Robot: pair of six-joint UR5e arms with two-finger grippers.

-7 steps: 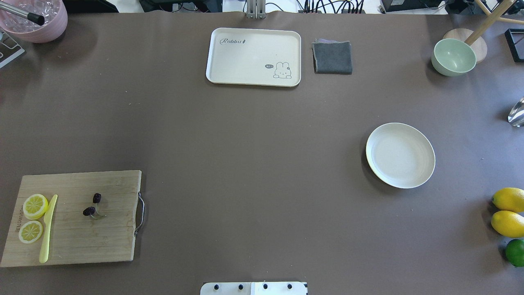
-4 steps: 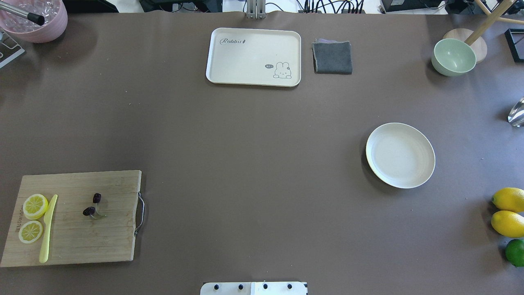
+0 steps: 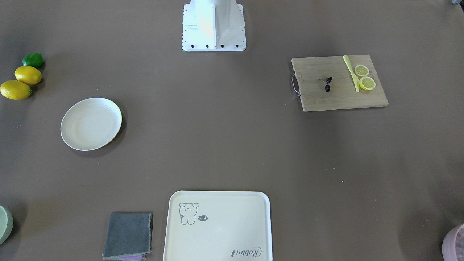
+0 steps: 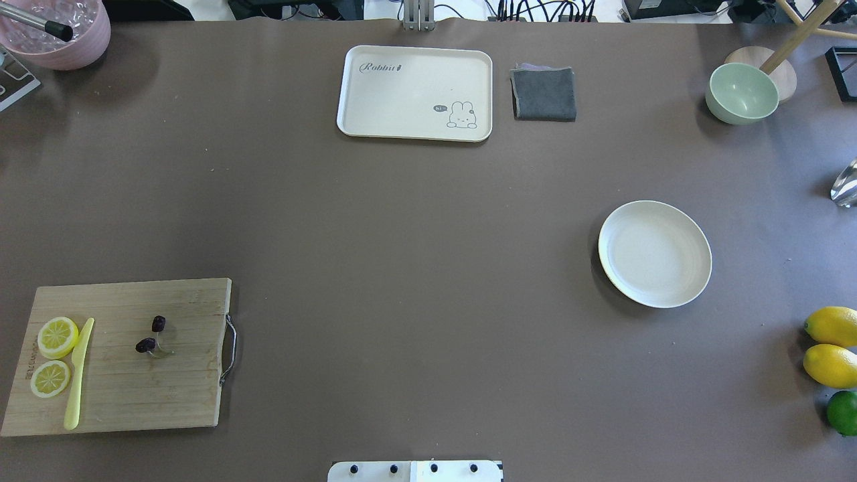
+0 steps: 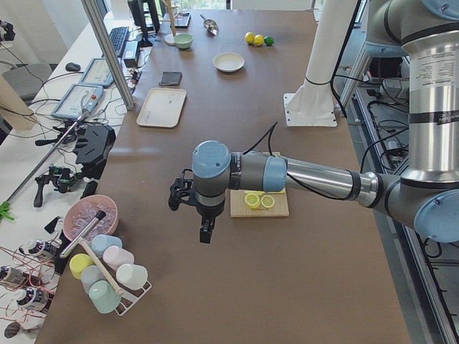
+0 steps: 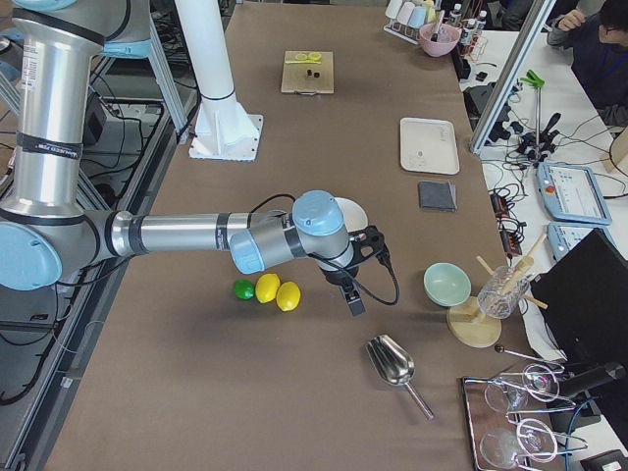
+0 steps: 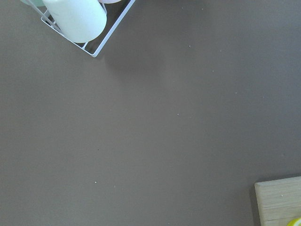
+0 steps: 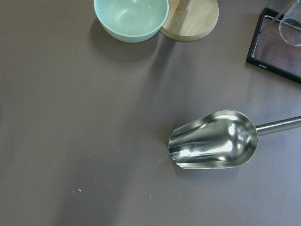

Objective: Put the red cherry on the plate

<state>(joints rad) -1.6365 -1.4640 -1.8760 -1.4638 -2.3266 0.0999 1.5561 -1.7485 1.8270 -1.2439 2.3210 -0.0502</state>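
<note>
The red cherry [image 4: 145, 345], a dark maroon pair on thin green stems, lies on the wooden cutting board [image 4: 181, 395] at the near left of the table; it also shows in the front-facing view as the cherry [image 3: 328, 80]. The round cream plate [image 4: 655, 254] sits bare at the right, far from the board. My left gripper [image 5: 206, 233] hangs over bare table beyond the board's outer end, and my right gripper [image 6: 355, 304] hovers past the plate near the lemons. Both show only in the side views, so I cannot tell whether they are open or shut.
On the board lie two lemon slices [image 4: 57, 337] and a yellow knife [image 4: 78, 375]. A cream tray [image 4: 415, 94] and grey cloth [image 4: 543, 94] sit at the far edge. A green bowl [image 4: 742, 93], metal scoop [image 8: 214, 140], lemons [image 4: 832, 326] and lime [image 4: 843, 412] line the right.
</note>
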